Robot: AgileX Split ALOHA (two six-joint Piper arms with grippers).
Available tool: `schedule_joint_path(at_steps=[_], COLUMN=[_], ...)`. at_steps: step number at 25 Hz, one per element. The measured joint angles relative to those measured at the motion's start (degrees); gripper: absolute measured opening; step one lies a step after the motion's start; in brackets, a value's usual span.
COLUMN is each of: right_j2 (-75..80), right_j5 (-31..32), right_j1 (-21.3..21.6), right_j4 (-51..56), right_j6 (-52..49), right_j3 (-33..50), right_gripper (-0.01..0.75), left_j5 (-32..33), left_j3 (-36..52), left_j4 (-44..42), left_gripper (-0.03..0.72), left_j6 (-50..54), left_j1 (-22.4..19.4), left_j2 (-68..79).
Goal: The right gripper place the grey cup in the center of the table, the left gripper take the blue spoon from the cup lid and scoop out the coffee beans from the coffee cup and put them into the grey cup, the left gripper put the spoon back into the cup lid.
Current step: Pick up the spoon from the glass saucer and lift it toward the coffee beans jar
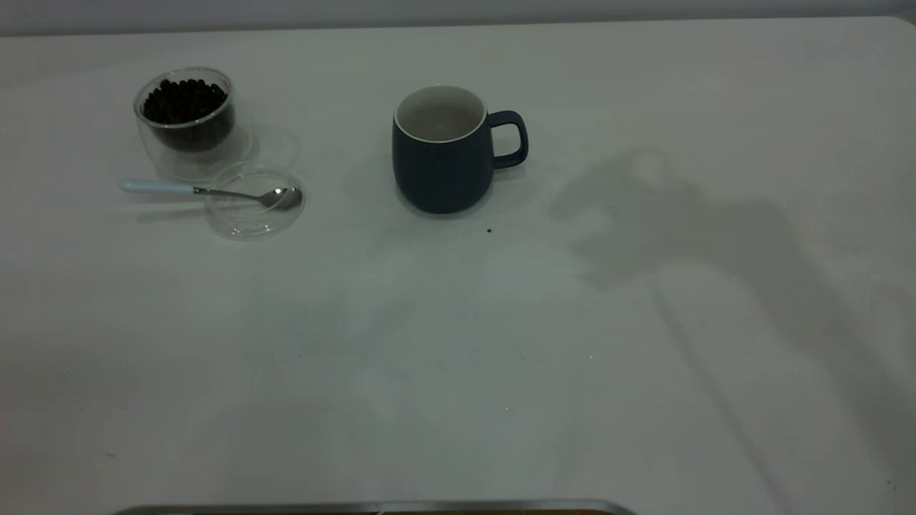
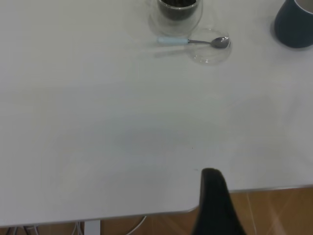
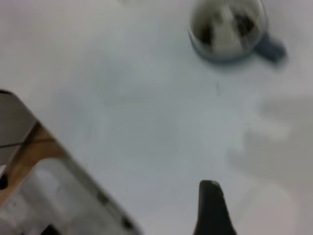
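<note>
**On the table: mug centred, spoon on lid**

Across the table (image 1: 458,372) I see the grey cup (image 1: 444,154) upright near centre, some coffee beans (image 3: 242,22) inside. Further left stands the coffee cup (image 1: 187,121), the cup lid (image 1: 254,214) just beside it, the blue spoon (image 1: 207,191) lying across the lid. Whether the left gripper (image 2: 215,205) is parted, I cannot tell; the right gripper (image 3: 211,210) is parted.

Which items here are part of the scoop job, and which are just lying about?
In the job:
- mug, mid-table, some beans inside per the right wrist view
- glass cup of beans
- spoon, bowl resting on the lid
- left gripper, over the table's near edge
- right gripper, off the mug

Lying about:
- dark speck on the table
</note>
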State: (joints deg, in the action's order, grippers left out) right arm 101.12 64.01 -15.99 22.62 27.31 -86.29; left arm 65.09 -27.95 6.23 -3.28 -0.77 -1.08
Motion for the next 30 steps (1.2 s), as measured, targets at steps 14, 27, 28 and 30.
schedule_joint_path(at_steps=[14,27,28,30], right_j2=[-60.4,-89.7,-90.8,-92.5], right_j5=[-4.7,-0.3,-0.2,-0.2], right_j1=[0.5,11.4,11.7,11.8], right_j4=[-25.4,-25.8,-25.8,-25.8], right_j6=[-31.2,-32.2,-32.2,-32.2], right_j3=[51.4,58.9,58.9,58.9], right_gripper=[0.542,0.542,0.542,0.542], left_j5=[0.0,0.0,0.0,0.0], left_j3=[0.0,0.0,0.0,0.0], left_j4=[0.0,0.0,0.0,0.0], left_gripper=[0.555,0.555,0.555,0.555], left_j6=[0.0,0.0,0.0,0.0], left_j1=[0.0,0.0,0.0,0.0], left_j2=[0.0,0.0,0.0,0.0])
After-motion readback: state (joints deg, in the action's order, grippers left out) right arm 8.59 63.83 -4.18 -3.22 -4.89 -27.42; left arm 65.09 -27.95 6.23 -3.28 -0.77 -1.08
